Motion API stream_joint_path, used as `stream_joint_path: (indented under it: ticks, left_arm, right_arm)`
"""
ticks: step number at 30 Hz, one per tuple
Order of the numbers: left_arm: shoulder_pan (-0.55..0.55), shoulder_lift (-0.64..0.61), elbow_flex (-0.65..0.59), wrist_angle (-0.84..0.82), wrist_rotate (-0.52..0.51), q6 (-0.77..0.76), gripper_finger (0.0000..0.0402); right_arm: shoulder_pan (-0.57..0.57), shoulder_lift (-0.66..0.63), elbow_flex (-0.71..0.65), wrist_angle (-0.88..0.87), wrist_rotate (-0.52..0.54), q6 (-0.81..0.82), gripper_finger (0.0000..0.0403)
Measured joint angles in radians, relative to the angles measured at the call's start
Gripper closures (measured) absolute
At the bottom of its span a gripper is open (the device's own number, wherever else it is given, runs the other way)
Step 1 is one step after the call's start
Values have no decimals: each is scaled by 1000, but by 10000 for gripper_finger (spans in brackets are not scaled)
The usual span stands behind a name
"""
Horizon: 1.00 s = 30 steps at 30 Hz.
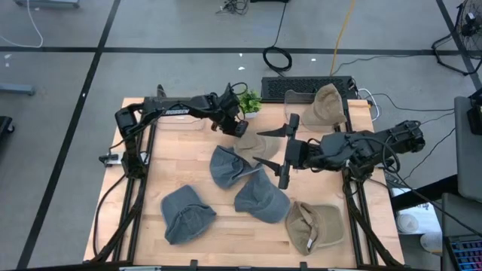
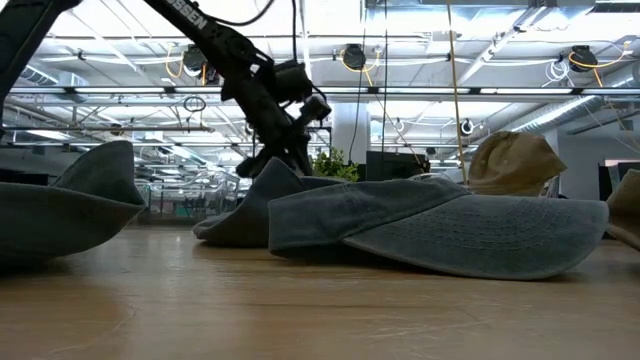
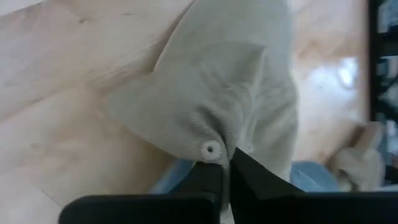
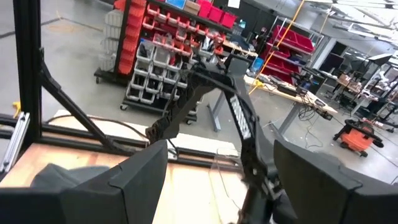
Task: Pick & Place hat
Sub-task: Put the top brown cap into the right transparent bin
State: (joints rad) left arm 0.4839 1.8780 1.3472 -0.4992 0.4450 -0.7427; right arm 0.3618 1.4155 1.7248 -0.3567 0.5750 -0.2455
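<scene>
Three hats are showing grey-blue, e.g. one (image 1: 187, 214); three are showing tan, e.g. one (image 1: 314, 226); the table (image 1: 173, 162) is showing pale wood.

Arm colour: we see both arms finished in black, with a matte surface.
Left arm (image 1: 177, 108): we see a slim boxy link with white lettering along its side, readable only in part in the low view.
Right arm (image 1: 361, 147): we see bulkier, rounded joint housings, with black cables looped over them.
Left gripper (image 3: 225, 163): we see two flat black fingers tapering to wedge-shaped tips, mounted on a black crossbar.
Right gripper (image 1: 285, 150): we see two long, narrow black fingers on a straight black rail; in the right wrist view they show as broad dark plates.
Bases: we see black framing rails running along the tabletop (image 1: 151, 226) edges under each arm.
</scene>
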Motion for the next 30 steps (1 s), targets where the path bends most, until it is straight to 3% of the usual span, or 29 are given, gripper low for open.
stream_joint_path:
  ticks: [12, 30]
  left_arm:
    - [6, -272, 0, -25, 31, -33, 397]
    - [6, -638, 0, -21, 35, -77, 399]
  right_arm:
    - [0, -3, 0, -80, 6, 23, 124]
    - [-24, -12, 0, -156, 297, 22, 124]
